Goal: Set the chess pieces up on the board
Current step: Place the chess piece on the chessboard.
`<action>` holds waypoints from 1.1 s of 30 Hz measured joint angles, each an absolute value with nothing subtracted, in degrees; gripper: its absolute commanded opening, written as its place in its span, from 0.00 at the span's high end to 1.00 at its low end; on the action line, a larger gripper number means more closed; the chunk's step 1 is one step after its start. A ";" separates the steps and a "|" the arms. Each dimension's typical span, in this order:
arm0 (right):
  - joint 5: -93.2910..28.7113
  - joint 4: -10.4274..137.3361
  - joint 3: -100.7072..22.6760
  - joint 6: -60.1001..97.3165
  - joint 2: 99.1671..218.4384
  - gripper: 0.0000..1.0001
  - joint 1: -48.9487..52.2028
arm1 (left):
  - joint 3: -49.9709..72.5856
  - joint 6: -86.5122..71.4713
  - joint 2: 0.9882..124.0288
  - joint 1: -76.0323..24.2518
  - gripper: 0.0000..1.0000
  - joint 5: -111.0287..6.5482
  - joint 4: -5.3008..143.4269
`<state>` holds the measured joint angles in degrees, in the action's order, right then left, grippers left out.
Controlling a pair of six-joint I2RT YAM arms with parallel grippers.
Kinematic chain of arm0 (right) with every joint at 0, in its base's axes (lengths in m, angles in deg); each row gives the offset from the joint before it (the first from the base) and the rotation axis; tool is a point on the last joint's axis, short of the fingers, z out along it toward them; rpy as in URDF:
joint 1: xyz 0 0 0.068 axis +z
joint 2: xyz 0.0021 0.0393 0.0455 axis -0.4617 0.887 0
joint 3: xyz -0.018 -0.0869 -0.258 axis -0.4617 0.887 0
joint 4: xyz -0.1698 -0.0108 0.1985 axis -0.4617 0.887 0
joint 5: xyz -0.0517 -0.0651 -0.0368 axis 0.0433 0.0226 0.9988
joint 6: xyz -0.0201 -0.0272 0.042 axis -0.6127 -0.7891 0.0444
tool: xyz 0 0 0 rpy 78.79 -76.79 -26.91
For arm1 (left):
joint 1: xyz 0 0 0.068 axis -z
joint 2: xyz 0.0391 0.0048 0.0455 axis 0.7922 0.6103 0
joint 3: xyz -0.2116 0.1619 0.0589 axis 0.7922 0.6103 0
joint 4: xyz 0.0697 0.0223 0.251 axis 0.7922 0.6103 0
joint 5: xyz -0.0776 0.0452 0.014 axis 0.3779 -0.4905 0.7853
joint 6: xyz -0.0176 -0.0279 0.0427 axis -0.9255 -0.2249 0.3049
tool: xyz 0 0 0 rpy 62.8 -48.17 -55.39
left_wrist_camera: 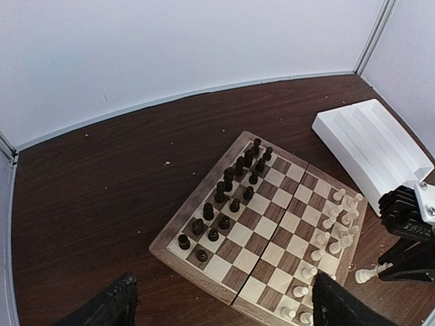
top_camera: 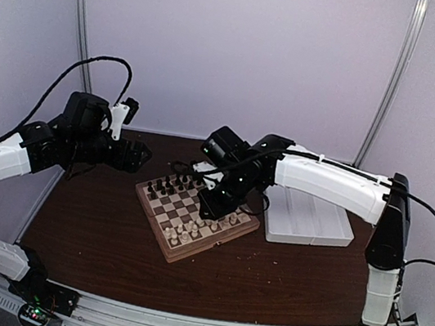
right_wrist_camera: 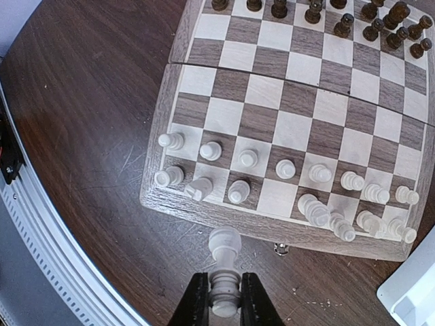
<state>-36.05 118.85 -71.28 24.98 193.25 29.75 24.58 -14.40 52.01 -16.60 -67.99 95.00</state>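
Observation:
The wooden board [right_wrist_camera: 224, 219] carries two rows of cream-white chess pieces [right_wrist_camera: 285, 168] along its near side. Dark pieces [right_wrist_camera: 370, 27] stand along its far side. My right gripper [right_wrist_camera: 225, 299] is shut on a white chess piece [right_wrist_camera: 224, 255], gripped by its top, just off the board's near rim above the table. One square [right_wrist_camera: 279, 197] in the nearest row is bare. In the left wrist view that held piece [left_wrist_camera: 366, 275] pokes out beside the board's corner. My left gripper [left_wrist_camera: 224, 309] is open, high over the table left of the board, with nothing between its fingers [left_wrist_camera: 112, 305].
A white ribbed tray [top_camera: 308, 220] lies right of the board [top_camera: 154, 223], close beside the right arm. The dark brown table [top_camera: 90, 234] has small crumbs near the board. Pale walls enclose the back and sides. A metal rail [right_wrist_camera: 41, 231] runs along the near edge.

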 measured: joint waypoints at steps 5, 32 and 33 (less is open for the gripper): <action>-35.59 120.31 -73.51 24.94 196.04 1.00 29.82 | 25.22 -13.17 52.01 -16.60 0.10 -69.52 95.24; -29.03 123.65 -78.03 23.74 203.72 1.00 29.97 | 27.23 -12.54 51.59 -16.60 0.11 -70.46 94.56; -28.86 123.72 -78.32 23.72 203.93 1.00 29.97 | 27.23 -12.54 51.59 -16.60 0.10 -70.52 94.54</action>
<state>-28.86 123.72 -78.32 23.72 203.93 29.97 27.23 -12.54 51.59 -16.60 -70.52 94.54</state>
